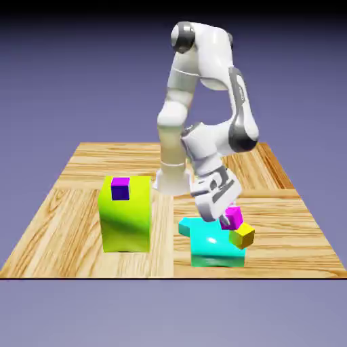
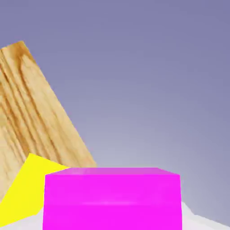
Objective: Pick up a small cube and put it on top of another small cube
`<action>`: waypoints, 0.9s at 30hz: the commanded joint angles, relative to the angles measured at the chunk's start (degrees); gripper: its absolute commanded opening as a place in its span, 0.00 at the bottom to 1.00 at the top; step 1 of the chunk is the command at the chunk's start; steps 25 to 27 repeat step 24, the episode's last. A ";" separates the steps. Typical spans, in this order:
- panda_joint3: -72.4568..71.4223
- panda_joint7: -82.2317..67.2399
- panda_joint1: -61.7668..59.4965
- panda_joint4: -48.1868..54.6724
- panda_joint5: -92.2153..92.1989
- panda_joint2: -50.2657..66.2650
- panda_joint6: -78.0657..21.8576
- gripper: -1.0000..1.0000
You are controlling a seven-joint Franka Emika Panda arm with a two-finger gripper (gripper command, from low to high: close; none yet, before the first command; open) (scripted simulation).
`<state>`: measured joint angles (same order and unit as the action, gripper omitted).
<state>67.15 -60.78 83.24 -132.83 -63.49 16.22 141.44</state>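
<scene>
While the wooden table [image 1: 61, 234] spreads beneath everything, the cyan block [image 1: 217, 253] lies near its front edge and serves as the landmark for the rest. Behind that block, the white arm [image 1: 177, 91] rises from the table, bends over at the top and comes back down toward the block. Well apart from the block, toward the exterior view's left, stands the tall yellow-green block [image 1: 126, 223]. At the cyan block's end nearer the exterior view's left, a smaller cyan piece juts out; whether it is separate, I cannot tell. Tilted, the gripper [image 1: 230, 219] reaches down above the cyan block, its fingers closed in to the width of the pink cube [image 1: 232, 217], which they grip; the cube hides their tips in the hand view. The yellow cube [image 1: 242, 236] sits tilted at the cyan block's upper corner on the exterior view's right, just below the pink cube. What bears it, I cannot tell. Across from the cyan block, the dark purple cube [image 1: 120, 190] with its magenta top shows against the yellow-green block's upper part.
</scene>
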 commanded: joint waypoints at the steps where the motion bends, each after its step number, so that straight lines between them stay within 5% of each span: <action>1: 0.76 -2.52 0.73 0.88 2.07 0.67 -1.87 0.00; 13: 9.67 -32.42 9.16 11.20 26.35 8.70 -24.60 0.00; 20: 0.05 -39.49 2.36 8.79 17.03 15.23 -19.29 0.00; 21: 0.05 -39.49 2.36 8.79 17.03 15.23 -19.29 1.00; 27: 4.20 -37.21 5.22 9.87 20.82 12.55 -21.81 1.00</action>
